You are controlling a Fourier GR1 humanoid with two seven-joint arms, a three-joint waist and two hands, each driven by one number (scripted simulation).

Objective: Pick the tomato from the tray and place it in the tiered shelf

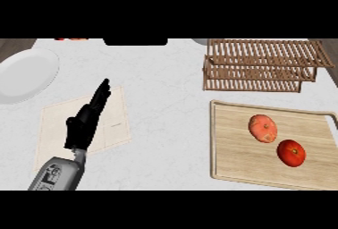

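Nothing is done yet: the tomato [291, 153] lies untouched on the wooden tray [231, 134] beside a paler round fruit [263, 128], and the tiered shelf [260, 65] beyond the tray holds nothing. The left robot hand [87, 120] hovers well apart over a cloth [116, 120] on the worktop [165, 80], fingers straight and together, holding nothing. No right robot hand shows.
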